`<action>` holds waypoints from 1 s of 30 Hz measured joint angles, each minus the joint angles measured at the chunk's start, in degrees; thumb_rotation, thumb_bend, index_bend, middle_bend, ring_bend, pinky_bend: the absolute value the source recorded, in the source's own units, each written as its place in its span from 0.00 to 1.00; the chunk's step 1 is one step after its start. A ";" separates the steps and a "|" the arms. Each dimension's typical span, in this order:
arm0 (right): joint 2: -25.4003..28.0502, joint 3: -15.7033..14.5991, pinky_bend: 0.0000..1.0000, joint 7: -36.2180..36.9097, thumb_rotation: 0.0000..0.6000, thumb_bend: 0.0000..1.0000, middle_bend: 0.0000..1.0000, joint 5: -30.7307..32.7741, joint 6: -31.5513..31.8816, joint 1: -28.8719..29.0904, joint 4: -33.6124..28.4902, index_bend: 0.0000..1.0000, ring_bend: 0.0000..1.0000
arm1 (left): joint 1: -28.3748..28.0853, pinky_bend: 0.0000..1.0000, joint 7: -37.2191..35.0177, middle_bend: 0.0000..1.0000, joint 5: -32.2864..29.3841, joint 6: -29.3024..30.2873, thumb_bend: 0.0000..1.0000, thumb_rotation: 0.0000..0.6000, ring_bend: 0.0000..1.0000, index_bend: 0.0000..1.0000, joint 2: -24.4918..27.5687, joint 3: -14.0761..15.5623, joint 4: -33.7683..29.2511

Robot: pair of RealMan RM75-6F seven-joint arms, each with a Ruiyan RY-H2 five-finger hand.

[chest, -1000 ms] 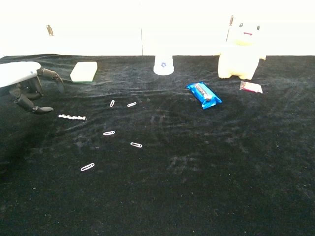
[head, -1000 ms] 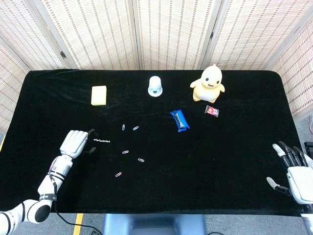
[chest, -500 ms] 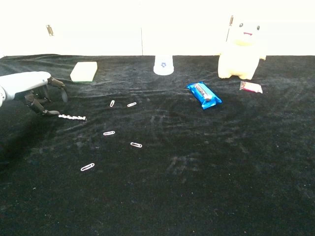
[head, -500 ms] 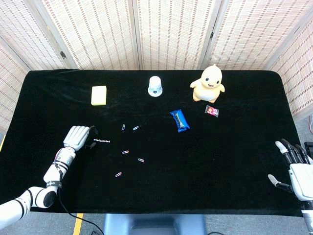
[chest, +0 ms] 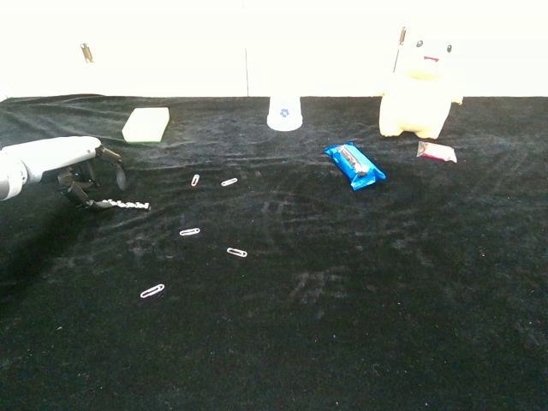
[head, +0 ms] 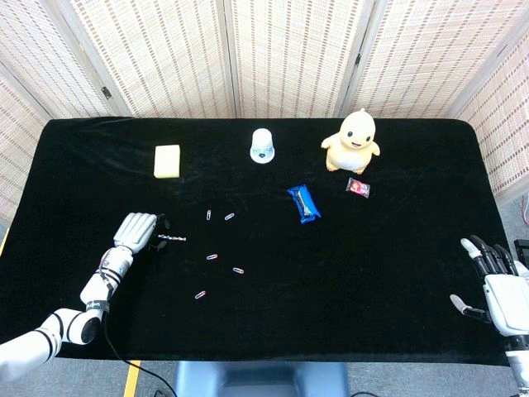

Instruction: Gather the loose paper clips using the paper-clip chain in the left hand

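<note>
A short paper-clip chain lies flat on the black table. My left hand is just left of it, fingers curled down, with the fingertips at the chain's left end. A firm pinch is not clear. Several loose paper clips lie to the right of it: two beyond the chain, others nearer me. My right hand hovers at the table's near right corner, fingers apart and empty.
At the back stand a yellow sponge, a white cup and a yellow duck toy. A blue snack bar and a small red packet lie right of centre.
My left hand has moved forward and right and lowered until its fingertips reach the chain's left end. The chain and loose clips have stayed put. The right hand has barely shifted.
</note>
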 measured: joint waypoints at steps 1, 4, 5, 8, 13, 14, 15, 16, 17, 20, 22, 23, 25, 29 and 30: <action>0.01 -0.02 0.00 -0.02 1.00 0.24 0.06 0.03 -0.01 0.00 -0.02 0.02 0.09 | -0.05 1.00 -0.28 1.00 0.17 0.01 0.37 1.00 1.00 0.44 -0.22 0.15 0.32; -0.02 -0.08 0.00 -0.16 1.00 0.24 0.06 0.00 0.14 -0.06 -0.08 0.02 0.09 | -0.18 1.00 -0.79 1.00 0.61 0.09 0.37 1.00 1.00 0.45 -0.81 0.60 1.13; -0.02 -0.14 0.00 -0.22 1.00 0.24 0.06 -0.03 0.16 -0.08 -0.10 0.02 0.09 | -0.21 1.00 -0.85 1.00 0.69 0.13 0.37 1.00 1.00 0.45 -0.98 0.70 1.36; -0.01 -0.22 0.00 -0.28 1.00 0.24 0.06 -0.07 0.27 -0.15 -0.16 0.02 0.09 | -0.31 1.00 -1.06 1.00 0.94 0.36 0.37 1.00 1.00 0.46 -1.55 0.95 2.16; -0.01 -0.26 0.00 -0.33 1.00 0.23 0.06 -0.01 0.33 -0.18 -0.22 0.02 0.09 | -0.57 1.00 -1.61 1.00 1.17 0.40 0.41 1.00 1.00 0.49 -2.17 1.20 3.27; -0.01 -0.25 0.00 -0.35 1.00 0.23 0.06 0.04 0.33 -0.18 -0.22 0.02 0.09 | -0.61 1.00 -1.66 1.00 1.18 0.36 0.42 1.00 1.00 0.49 -2.21 1.23 3.37; -0.01 -0.24 0.00 -0.37 1.00 0.24 0.06 0.09 0.31 -0.17 -0.23 0.02 0.09 | -0.66 1.00 -1.74 1.00 1.18 0.26 0.42 1.00 1.00 0.49 -2.26 1.26 3.49; -0.02 -0.23 0.00 -0.40 1.00 0.23 0.06 0.14 0.28 -0.17 -0.24 0.02 0.09 | -0.70 1.00 -1.82 1.00 1.18 0.24 0.42 1.00 1.00 0.49 -2.33 1.29 3.60; -0.02 -0.22 0.00 -0.45 1.00 0.23 0.06 0.19 0.25 -0.15 -0.26 0.02 0.09 | -0.76 1.00 -1.91 1.00 1.19 0.21 0.42 1.00 1.00 0.49 -2.40 1.31 3.73; -0.07 -0.21 0.00 -0.49 1.00 0.24 0.06 0.34 0.14 -0.11 -0.25 0.02 0.09 | -0.91 1.00 -2.22 1.00 1.25 0.01 0.42 1.00 1.00 0.49 -2.59 1.42 4.08; -0.03 -0.21 0.00 -0.48 1.00 0.24 0.06 0.38 0.15 -0.12 -0.31 0.02 0.09 | -1.00 1.00 -2.47 1.00 1.31 -0.13 0.42 1.00 1.00 0.49 -2.72 1.53 4.34; -0.02 -0.19 0.00 -0.49 1.00 0.24 0.06 0.43 0.15 -0.11 -0.31 0.02 0.09 | -1.03 1.00 -2.54 1.00 1.32 -0.20 0.42 1.00 1.00 0.50 -2.75 1.56 4.45; -0.02 -0.16 0.00 -0.51 1.00 0.24 0.06 0.54 0.09 -0.09 -0.30 0.02 0.09 | -1.11 1.00 -2.74 1.00 1.31 -0.41 0.42 1.00 1.00 0.50 -2.84 1.64 4.71; 0.00 -0.16 0.00 -0.51 1.00 0.23 0.06 0.66 -0.10 -0.01 -0.31 0.02 0.09 | -1.18 1.00 -3.05 1.00 1.33 -0.38 0.42 1.00 1.00 0.51 -3.08 1.69 5.18; 0.01 -0.15 0.00 -0.50 1.00 0.23 0.06 0.70 -0.13 0.01 -0.30 0.02 0.09 | -1.19 1.00 -3.18 1.00 1.38 -0.28 0.42 1.00 1.00 0.51 -3.17 1.69 5.31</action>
